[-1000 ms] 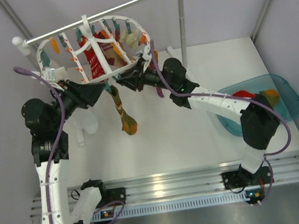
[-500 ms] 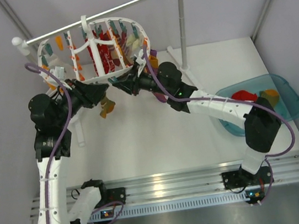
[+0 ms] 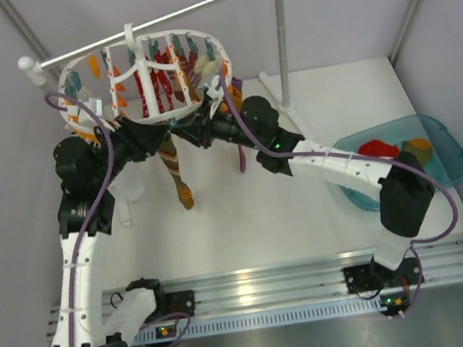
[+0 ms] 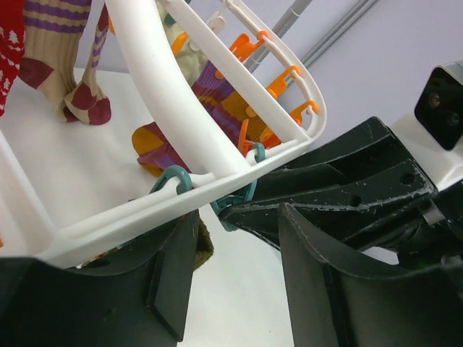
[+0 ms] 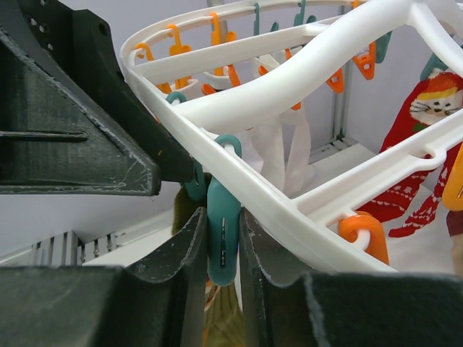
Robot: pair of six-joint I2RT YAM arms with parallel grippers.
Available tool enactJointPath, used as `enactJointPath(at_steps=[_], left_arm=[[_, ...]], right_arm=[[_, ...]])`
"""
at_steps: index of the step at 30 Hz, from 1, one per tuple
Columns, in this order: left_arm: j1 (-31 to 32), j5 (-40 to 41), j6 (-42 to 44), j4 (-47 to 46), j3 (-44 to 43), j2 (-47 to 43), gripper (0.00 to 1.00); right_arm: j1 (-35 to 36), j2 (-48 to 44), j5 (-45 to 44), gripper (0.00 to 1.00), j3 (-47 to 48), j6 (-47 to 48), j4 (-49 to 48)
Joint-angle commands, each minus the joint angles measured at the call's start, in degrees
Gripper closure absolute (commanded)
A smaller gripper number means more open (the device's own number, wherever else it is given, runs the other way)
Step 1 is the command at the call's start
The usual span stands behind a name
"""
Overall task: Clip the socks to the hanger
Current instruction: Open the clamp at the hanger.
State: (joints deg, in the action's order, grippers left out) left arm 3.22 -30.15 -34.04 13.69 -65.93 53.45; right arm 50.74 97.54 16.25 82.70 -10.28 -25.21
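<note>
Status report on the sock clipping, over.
Right hand shut on teal clip at hanger rim. Left hand open alongside. Zigzag sock hangs beneath clip. Nothing seen blocking.

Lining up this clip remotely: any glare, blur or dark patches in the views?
Top external: even light, glare only on the metal rail. Left wrist: hanger sharp, near jaws dark and soft. Right wrist: teal clip crisp between dark jaws.

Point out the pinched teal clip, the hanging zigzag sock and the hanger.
teal clip (image 5: 223,238): right wrist view, on its body.
zigzag sock (image 3: 177,177): top external view, halfway down its length.
hanger (image 4: 170,94): left wrist view, on the thick white bar.
</note>
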Motion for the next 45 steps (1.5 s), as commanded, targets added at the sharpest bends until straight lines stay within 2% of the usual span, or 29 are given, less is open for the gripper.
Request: enactJointPath(at_steps=[1,26,30,36,37,40,42,43,45], left_arm=[[0.3,1.9,-2.1,-3.1,-0.3,0.5,0.47],[3.8,9.2,-5.3,-8.0,1.7,4.8,0.45],[4.0,8.6,-6.7,-8.5,1.9,5.7,0.52],[3.9,7.7,-7.4,-8.5,1.2,6.1,0.79],[3.9,7.7,-7.3,-8.3,1.1,6.2,0.86],[3.9,7.6,-6.9,-7.5,0.5,6.1,0.98],[3.9,7.6,-6.7,-7.2,0.6,5.9,1.0],[4.0,7.6,-6.5,-6.9,0.7,5.7,1.0],[3.9,7.7,-6.3,-6.7,0.8,5.6,1.0]], right_arm=[[1.9,-0.9,0.4,1.0,3.4,-0.4,-0.6],[3.3,-0.6,0.1,1.0,4.0,-1.6,-1.0],[3.6,-0.8,0.6,1.0,3.7,-1.6,-1.1],[3.6,-0.9,1.6,1.0,3.5,-1.1,-0.4],[3.6,-1.0,1.5,1.0,3.4,-0.6,-0.1],[3.3,-1.7,1.2,0.89,2.6,-0.3,1.2],[3.0,-2.6,1.1,0.81,2.1,0.0,2.4],[2.6,-3.0,1.2,0.72,2.1,0.2,4.4],[1.6,-4.7,1.8,0.64,1.8,0.7,6.5]])
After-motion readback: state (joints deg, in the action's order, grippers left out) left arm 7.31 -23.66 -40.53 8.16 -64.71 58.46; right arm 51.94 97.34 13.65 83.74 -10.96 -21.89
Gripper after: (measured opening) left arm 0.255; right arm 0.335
